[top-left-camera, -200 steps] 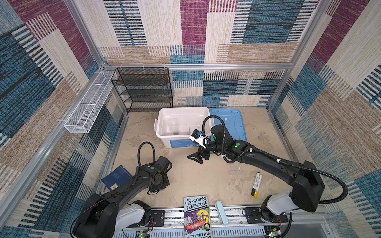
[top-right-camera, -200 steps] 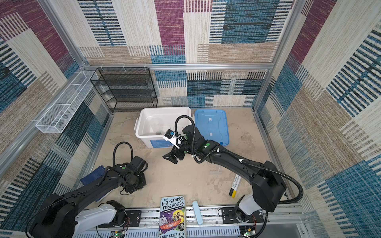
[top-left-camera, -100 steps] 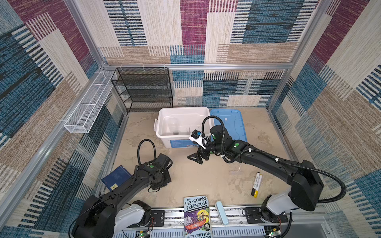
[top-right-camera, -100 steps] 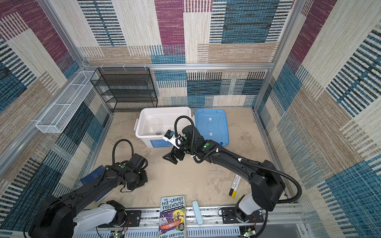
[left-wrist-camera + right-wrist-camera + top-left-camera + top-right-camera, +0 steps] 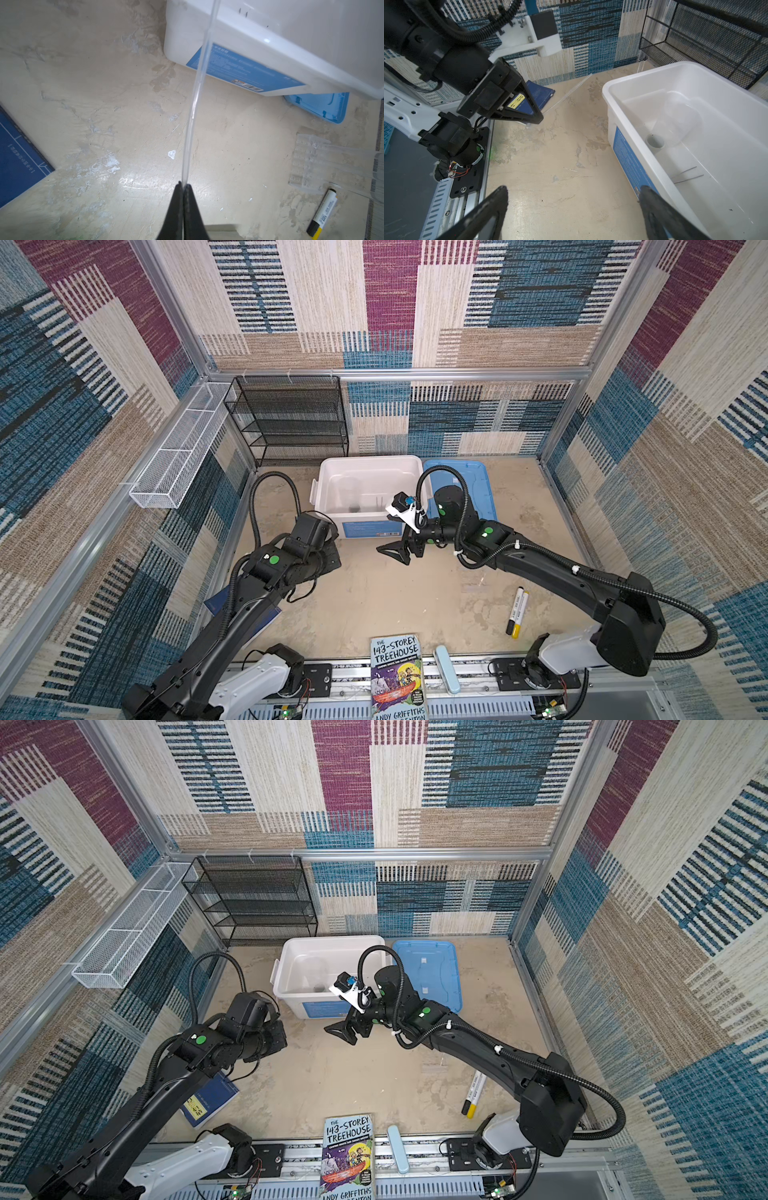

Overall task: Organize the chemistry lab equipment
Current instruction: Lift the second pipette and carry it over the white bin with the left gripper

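Thin glass stick (image 5: pixel 195 104) is pinched at one end in my left gripper (image 5: pixel 184 187), jaws closed tight on it, with nearly the whole length jutting forward from the tips. In the right wrist view the stick (image 5: pixel 566 94) runs from that gripper (image 5: pixel 538 118) out over the bare floor (image 5: pixel 560 166), off the left end of the white bin (image 5: pixel 623 83). In the left wrist view its far end crosses the bin's near corner, and I cannot tell whether it reaches over the rim. My right gripper (image 5: pixel 574 197) hangs above the floor just beside the bin's front wall, jaws wide apart and holding nothing. In a top view it (image 5: pixel 395 553) sits off the bin's front right corner. The bin holds a clear round flask (image 5: pixel 681 116) lying on its side, mouth toward the front wall, and metal tweezers (image 5: pixel 687 175) flat on the bottom, apart from the flask. A blue lid (image 5: pixel 478 481) lies on the floor beside the bin. A clear rack (image 5: pixel 307 162) lies on the floor with a yellow and black marker (image 5: pixel 322 209) near it. A blue book (image 5: pixel 18 158) lies off to the other side.
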Controlling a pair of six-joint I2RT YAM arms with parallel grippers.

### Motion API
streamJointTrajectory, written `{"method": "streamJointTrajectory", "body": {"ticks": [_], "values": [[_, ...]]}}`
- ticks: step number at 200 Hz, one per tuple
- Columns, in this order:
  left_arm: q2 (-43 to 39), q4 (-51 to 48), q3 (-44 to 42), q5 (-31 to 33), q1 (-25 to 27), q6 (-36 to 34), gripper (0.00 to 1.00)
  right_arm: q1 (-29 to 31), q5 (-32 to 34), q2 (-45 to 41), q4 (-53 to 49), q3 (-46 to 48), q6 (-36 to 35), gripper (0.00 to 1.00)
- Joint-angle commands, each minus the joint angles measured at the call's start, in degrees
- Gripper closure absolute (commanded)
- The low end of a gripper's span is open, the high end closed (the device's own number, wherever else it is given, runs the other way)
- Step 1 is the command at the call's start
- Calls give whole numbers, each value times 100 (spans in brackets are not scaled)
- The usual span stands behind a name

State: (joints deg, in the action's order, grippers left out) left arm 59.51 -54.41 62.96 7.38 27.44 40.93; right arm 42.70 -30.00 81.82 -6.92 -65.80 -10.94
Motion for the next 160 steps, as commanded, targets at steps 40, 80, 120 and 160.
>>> {"method": "streamJointTrajectory", "body": {"ticks": [40,80,120,160], "values": [[946,523,1379,-122,-2,-781,94,-866,-162,-94,543,-277,393,1],[1881,1048,2275,-712,7,-842,94,-1373,-71,-100,712,-360,500,1],[2898,1109,3301,-1231,42,-1033,94,-1620,-76,-40,681,-505,643,1],[3749,1106,3995,-1690,70,-1155,95,-1864,-130,83,761,-513,659,1]]}}
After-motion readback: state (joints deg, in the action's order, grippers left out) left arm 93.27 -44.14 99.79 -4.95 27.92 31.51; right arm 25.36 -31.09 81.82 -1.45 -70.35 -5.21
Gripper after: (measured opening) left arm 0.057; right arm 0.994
